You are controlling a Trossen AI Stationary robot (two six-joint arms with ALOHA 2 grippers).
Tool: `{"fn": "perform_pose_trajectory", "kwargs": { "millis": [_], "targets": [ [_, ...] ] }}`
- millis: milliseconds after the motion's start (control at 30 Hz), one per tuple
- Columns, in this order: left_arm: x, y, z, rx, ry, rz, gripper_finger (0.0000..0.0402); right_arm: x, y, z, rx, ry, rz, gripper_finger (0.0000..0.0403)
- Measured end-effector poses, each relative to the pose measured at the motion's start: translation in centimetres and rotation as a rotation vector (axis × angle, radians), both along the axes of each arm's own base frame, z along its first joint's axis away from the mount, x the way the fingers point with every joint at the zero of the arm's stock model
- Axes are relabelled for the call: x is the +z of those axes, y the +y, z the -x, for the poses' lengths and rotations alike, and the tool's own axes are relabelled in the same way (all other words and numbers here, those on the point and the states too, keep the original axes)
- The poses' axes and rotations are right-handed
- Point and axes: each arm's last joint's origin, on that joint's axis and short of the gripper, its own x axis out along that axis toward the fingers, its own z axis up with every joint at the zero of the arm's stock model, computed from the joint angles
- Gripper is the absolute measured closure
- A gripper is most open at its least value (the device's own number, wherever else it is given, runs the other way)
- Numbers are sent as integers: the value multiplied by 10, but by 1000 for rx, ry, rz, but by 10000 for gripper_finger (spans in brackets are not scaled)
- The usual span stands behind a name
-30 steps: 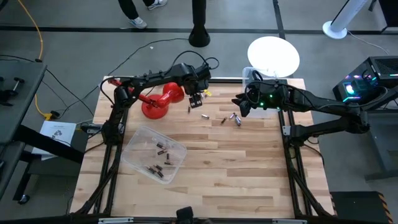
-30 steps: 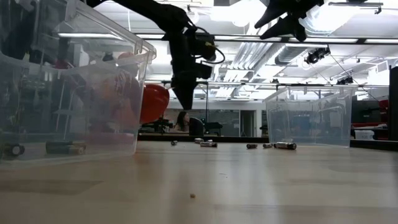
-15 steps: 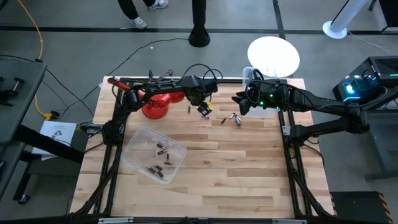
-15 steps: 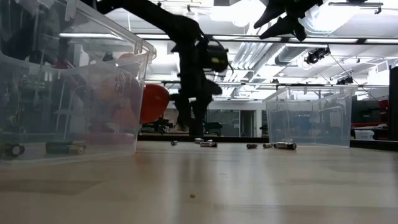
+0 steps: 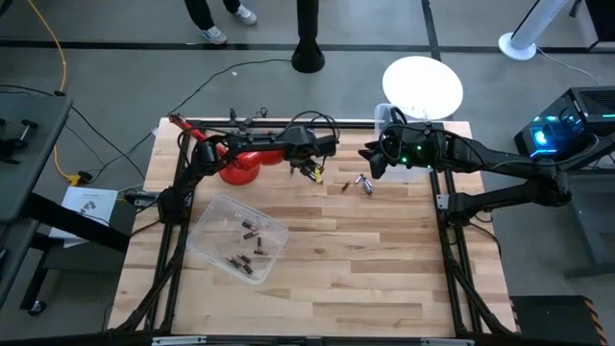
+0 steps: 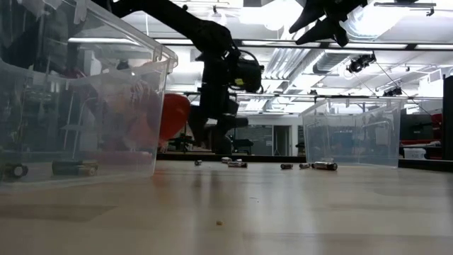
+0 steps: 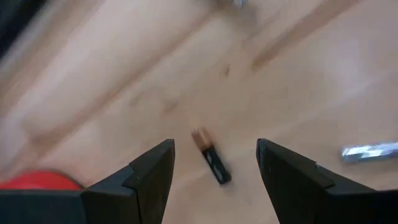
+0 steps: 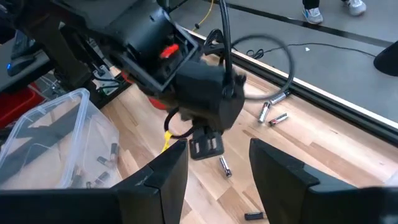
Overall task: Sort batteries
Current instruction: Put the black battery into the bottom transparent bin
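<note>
Left gripper poised over a loose battery near the table's far edge

The left gripper (image 7: 214,165), fingers apart, hung over a small dark brown-black cylindrical battery with a copper end (image 7: 211,163), at upper centre of the high view beside the red plunger-like tool (image 5: 246,160). The right gripper (image 8: 217,168) waited, fingers apart. The battery lay skewed between the fingers; closing might roll it away.

Wooden table (image 5: 365,269), loose batteries (image 5: 362,183) near far edge, clear bin (image 5: 238,236), red tool (image 5: 240,165)
</note>
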Motion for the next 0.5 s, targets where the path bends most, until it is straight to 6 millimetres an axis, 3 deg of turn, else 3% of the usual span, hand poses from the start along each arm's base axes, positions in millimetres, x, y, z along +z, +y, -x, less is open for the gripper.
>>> {"fn": "perform_pose_trajectory", "kwargs": {
  "millis": [300, 500],
  "targets": [
    [-27, 3, 17, 70, 36, 99, 181, 0, 0, 0, 14, 11, 24, 238],
    [-31, 8, 16, 77, -15, 118, 181, 0, 0, 0, 16, 13, 28, 238]
  ]
}}
